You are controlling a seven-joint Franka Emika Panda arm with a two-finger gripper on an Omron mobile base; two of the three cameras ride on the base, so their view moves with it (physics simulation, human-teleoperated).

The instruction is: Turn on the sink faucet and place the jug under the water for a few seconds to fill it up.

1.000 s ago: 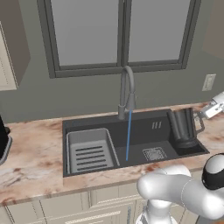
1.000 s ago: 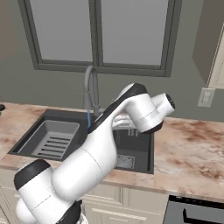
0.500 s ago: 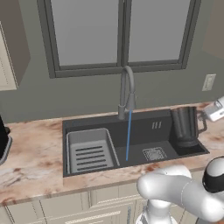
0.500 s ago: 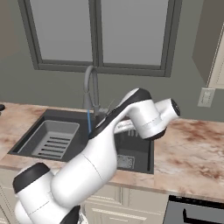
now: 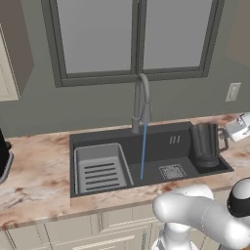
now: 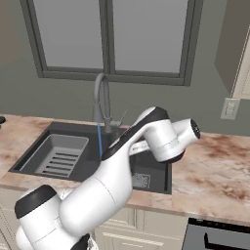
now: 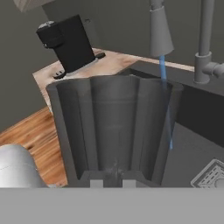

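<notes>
Already we have the sink faucet (image 5: pixel 142 100) running: the water (image 5: pixel 143 151) falls as a thin blue line from the spray head to the floor of the sink (image 5: pixel 156 144), just left of the square drain grate (image 5: pixel 172 171). So the step in hand is, we judge, carrying the jug (image 5: pixel 205 145) to the stream. In the left base view it stands at the right end of the basin, well apart from the water, with our tool (image 5: pixel 238 128) at its handle side. We read the tool as clenched on the jug's handle, since the hand view looks straight at the jug wall with the stream beyond its right edge.

Next, we think, the jug must travel leftward along the basin, kept upright, until its open mouth sits under the spray head, then hold there a few seconds.

The desk (image 5: pixel 39 168) is mottled pinkish stone, with a slatted rack insert (image 5: pixel 100 168) in the sink's left half. A black coffee machine (image 7: pixel 68 42) stands farther along it. Behind are a grey wall, a dark-framed window (image 5: pixel 132 39) and a wall socket (image 5: pixel 233 92).
</notes>
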